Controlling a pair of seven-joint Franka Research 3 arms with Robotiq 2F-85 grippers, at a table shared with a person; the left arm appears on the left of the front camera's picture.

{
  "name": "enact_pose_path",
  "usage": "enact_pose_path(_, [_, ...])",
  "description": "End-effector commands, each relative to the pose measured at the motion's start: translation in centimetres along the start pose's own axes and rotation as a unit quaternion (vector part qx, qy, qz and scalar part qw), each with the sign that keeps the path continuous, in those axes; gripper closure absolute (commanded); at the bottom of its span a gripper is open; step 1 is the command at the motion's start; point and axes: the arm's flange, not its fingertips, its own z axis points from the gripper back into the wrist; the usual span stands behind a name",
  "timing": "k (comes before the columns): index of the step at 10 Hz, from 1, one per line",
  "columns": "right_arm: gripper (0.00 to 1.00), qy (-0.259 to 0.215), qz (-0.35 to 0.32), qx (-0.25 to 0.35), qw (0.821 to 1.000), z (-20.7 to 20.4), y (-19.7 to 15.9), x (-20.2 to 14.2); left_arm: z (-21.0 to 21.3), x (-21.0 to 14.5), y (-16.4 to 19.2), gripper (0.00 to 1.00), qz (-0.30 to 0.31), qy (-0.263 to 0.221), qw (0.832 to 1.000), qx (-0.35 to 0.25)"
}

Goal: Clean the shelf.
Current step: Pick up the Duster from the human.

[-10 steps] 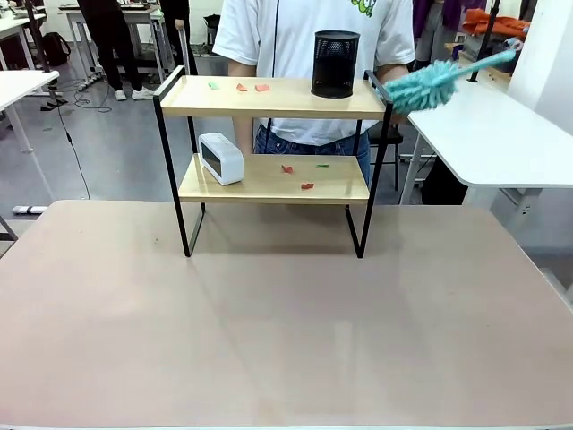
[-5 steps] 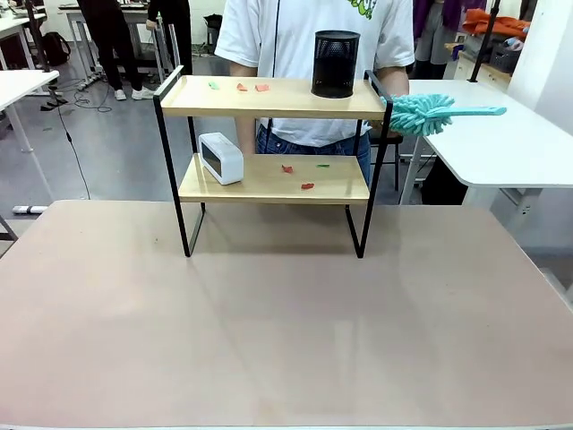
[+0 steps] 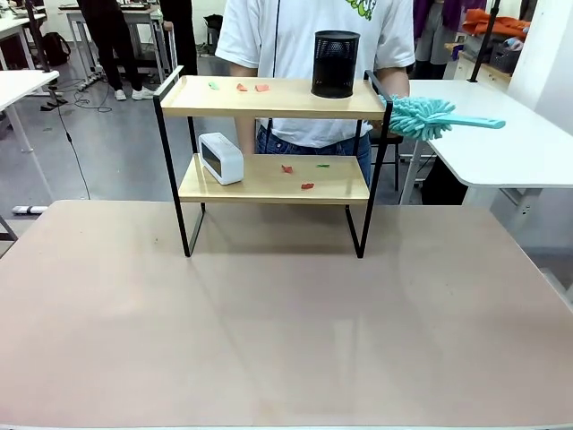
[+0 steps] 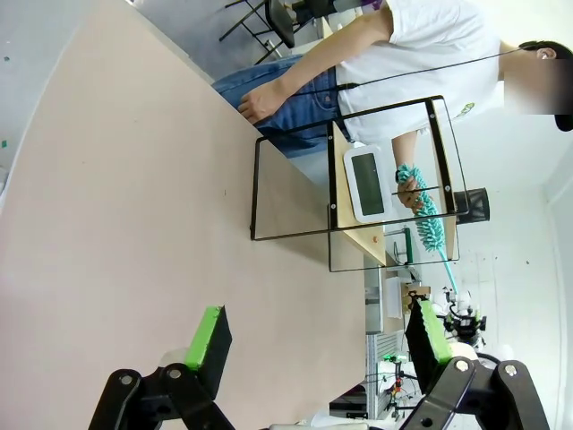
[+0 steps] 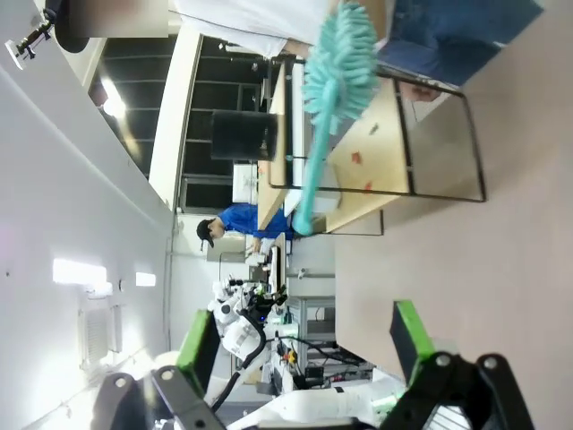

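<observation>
Toward the far side of the pale pinkish bench (image 3: pixel 286 322) I see the two-tier shelf of light wooden boards in a thin black metal frame (image 3: pixel 286 100). A black mesh cup (image 3: pixel 335 64) stands on its upper board and a white rectangular clock (image 3: pixel 220 158) on the lower one, with small red and green scraps (image 3: pixel 307 185) scattered on both. A person in a white shirt (image 3: pixel 295 27) stands behind it, holding a fluffy teal duster (image 3: pixel 419 116) just beside the shelf's right end. My left claw (image 4: pixel 318 339) and right claw (image 5: pixel 302 340) both gape wide, gripping nothing.
</observation>
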Motion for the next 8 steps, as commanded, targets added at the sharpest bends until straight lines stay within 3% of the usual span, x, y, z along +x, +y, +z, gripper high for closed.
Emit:
enact_pose_path(1, [0.00,-0.017,-0.022,-0.014,1.000,-3.6,1.4,1.8,0.1,0.0,0.1,0.00,-0.013,-0.003,1.000,-0.010])
enact_pose_path(2, [0.00,0.000,0.000,0.000,1.000,0.0,0.0,0.0,0.1,0.0,0.1,0.00,-0.013,-0.003,1.000,-0.010])
enact_pose_path(3, [0.00,0.000,0.000,0.000,1.000,0.0,0.0,0.0,0.1,0.0,0.1,0.00,-0.013,-0.003,1.000,-0.010])
enact_pose_path(4, [0.00,0.006,-0.004,-0.008,1.000,-3.5,1.6,0.8,0.1,0.0,0.1,0.00,-0.013,-0.003,1.000,-0.010])
enact_pose_path(5, [0.00,-0.024,-0.040,-0.007,0.999,-2.3,1.0,0.5,0.1,0.0,0.1,0.00,-0.013,-0.003,1.000,-0.010])
enact_pose_path(6, [0.00,-0.027,-0.090,-0.011,0.996,-3.9,0.9,2.4,0.1,0.0,0.1,0.00,-0.013,-0.003,1.000,-0.010])
enact_pose_path(8, [0.00,0.049,-0.139,-0.061,0.987,-8.9,1.4,6.7,0.1,0.0,0.1,0.00,-0.013,-0.003,1.000,-0.010])
